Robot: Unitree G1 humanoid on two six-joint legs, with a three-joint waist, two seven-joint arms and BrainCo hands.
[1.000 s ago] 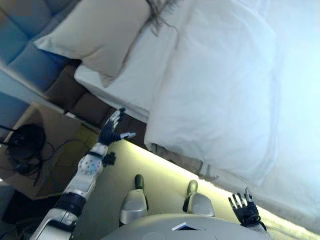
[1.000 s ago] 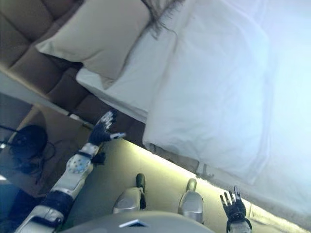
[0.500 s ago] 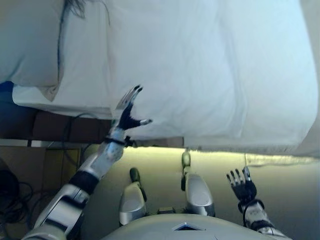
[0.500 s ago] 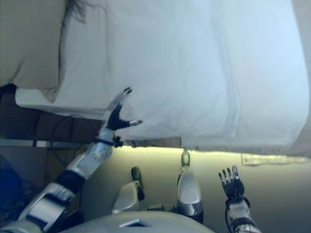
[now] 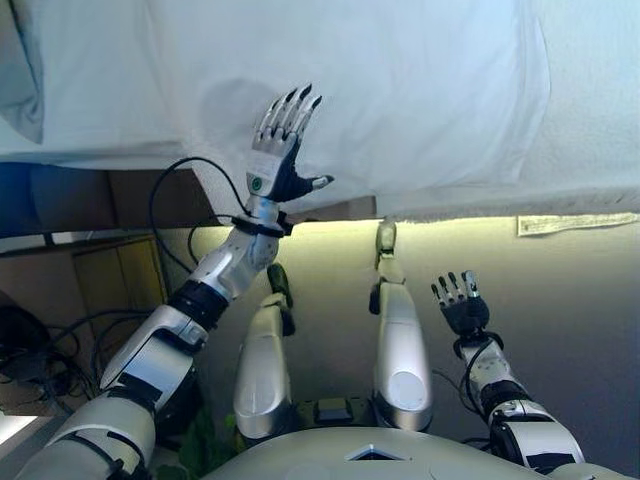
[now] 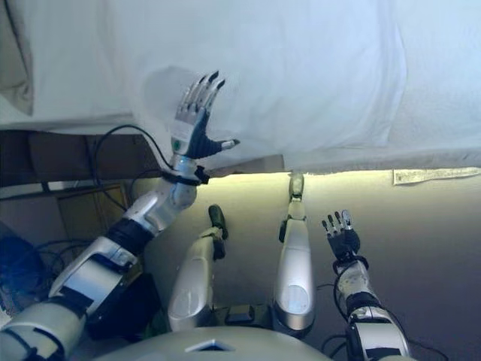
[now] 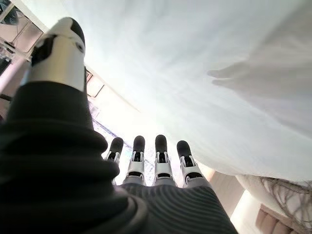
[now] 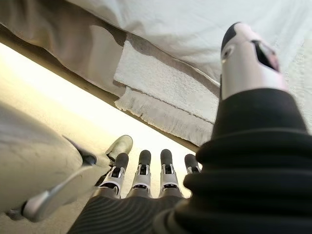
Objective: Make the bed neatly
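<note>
A white duvet (image 5: 400, 90) covers the bed and fills the upper part of both eye views, its near edge hanging over the bed's side. My left hand (image 5: 280, 160) is raised in front of that edge, open with straight fingers (image 7: 161, 151), holding nothing. A pillow's corner (image 5: 22, 70) shows at the far left. My right hand (image 5: 458, 305) hangs low over the floor at the lower right, open and empty, fingers (image 8: 141, 165) straight. A white textured cloth with a fringed edge (image 8: 161, 97) hangs below the duvet by the bed's side.
The dark bed base (image 5: 70, 200) shows under the sheet at the left. A brown bedside unit (image 5: 90, 290) stands at the left with cables (image 5: 30, 360) on the floor. A lit strip runs along the bed's lower edge. A small white label (image 5: 575, 222) hangs at the right.
The whole view has swung toward the bed's side, so the camera moved. My left hand has moved lower in front of the duvet's edge. The right hand stays low and open.
</note>
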